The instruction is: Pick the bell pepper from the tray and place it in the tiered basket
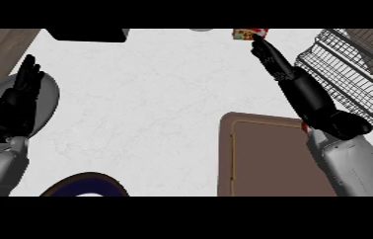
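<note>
Beside the basket (342, 70), my right hand (271, 60) stretched flat-fingered, holding nothing; the pepper (250, 33) lay on the tray (262, 159), not yet placed. Left hand (22, 92) rested open.

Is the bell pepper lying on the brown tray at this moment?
Yes, a bit of the red pepper shows at the tray's edge beside the right arm, and the right hand stretches away from it toward a small red object at the counter's far edge.
</note>
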Controlling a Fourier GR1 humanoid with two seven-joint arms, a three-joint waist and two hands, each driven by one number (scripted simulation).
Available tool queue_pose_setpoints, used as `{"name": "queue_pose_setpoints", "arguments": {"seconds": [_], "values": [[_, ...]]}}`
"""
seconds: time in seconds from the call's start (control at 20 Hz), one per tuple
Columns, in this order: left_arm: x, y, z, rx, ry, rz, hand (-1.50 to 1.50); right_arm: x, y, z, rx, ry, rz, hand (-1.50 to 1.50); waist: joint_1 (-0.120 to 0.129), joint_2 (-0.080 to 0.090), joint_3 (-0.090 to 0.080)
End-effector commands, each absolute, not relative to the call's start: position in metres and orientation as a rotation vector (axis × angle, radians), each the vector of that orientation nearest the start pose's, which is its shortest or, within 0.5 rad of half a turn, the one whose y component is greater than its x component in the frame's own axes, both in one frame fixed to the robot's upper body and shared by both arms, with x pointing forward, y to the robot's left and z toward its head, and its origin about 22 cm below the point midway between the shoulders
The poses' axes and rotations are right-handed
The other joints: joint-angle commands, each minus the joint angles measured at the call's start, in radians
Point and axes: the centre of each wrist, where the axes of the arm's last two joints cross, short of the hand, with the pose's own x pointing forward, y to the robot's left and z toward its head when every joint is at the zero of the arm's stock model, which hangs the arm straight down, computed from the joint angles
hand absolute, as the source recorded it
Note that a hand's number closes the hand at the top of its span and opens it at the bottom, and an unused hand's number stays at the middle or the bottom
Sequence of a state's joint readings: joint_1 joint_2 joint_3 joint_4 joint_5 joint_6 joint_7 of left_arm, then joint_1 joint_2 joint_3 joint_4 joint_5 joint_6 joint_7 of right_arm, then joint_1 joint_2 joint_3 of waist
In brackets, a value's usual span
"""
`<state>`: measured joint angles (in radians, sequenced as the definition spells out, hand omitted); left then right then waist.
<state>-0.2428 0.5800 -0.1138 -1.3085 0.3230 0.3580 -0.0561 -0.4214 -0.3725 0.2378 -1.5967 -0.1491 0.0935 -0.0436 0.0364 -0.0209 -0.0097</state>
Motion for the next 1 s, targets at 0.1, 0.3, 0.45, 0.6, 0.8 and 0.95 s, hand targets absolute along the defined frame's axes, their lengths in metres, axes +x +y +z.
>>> {"name": "queue_pose_setpoints", "arguments": {"seconds": [0.1,0.3,0.45,0.6,0.8,0.95], "values": [[0.294,0.292,0.035,0.231,-1.644,-0.097,0.00,0.322,-0.209,0.083,0.499,-1.668,0.368,-1.50,-0.017,0.034,0.011],[0.275,0.241,-0.001,-0.061,-1.563,-0.205,0.00,0.332,-0.257,0.052,0.358,-1.381,0.408,-1.50,-0.014,0.052,0.007],[0.275,0.234,0.000,-0.085,-1.557,-0.230,0.00,0.330,-0.241,0.023,0.780,-1.257,0.026,-1.50,-0.018,0.046,0.012],[0.271,0.230,-0.011,-0.079,-1.549,-0.220,0.00,0.362,-0.289,0.064,0.808,-1.331,0.002,-1.50,-0.020,0.030,0.011],[0.269,0.240,-0.016,-0.106,-1.527,-0.215,0.00,0.367,-0.361,0.088,0.668,-1.429,0.183,-1.50,-0.016,0.031,0.011],[0.275,0.232,-0.014,-0.084,-1.537,-0.251,0.00,0.367,-0.391,0.138,0.524,-1.412,0.432,-1.50,-0.017,0.034,0.011]]}}
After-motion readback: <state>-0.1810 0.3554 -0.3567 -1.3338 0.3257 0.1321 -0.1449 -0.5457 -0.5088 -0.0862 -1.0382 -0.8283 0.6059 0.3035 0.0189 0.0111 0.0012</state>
